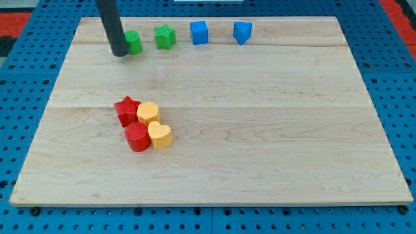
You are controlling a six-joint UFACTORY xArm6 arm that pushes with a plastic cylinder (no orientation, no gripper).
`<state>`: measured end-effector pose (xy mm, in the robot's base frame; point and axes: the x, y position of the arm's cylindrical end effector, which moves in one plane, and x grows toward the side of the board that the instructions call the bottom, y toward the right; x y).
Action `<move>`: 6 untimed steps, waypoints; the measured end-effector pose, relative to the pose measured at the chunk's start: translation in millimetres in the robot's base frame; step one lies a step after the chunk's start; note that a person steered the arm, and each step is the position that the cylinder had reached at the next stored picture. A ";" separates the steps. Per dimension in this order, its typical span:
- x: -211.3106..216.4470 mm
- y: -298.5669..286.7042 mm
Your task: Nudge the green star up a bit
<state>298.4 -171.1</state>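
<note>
The green star lies near the view's top edge of the wooden board. A second green block, its shape partly hidden, sits to the star's left. My tip rests on the board against the left side of that green block, about 70 px left of the star and slightly lower. The rod rises out of the view's top.
A blue cube and a blue angular block sit right of the star in the same row. A cluster sits left of centre: red star, yellow hexagon, red cylinder, yellow heart.
</note>
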 end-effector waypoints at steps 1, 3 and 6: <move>-14.5 11.2; 25.3 71.9; -34.5 66.4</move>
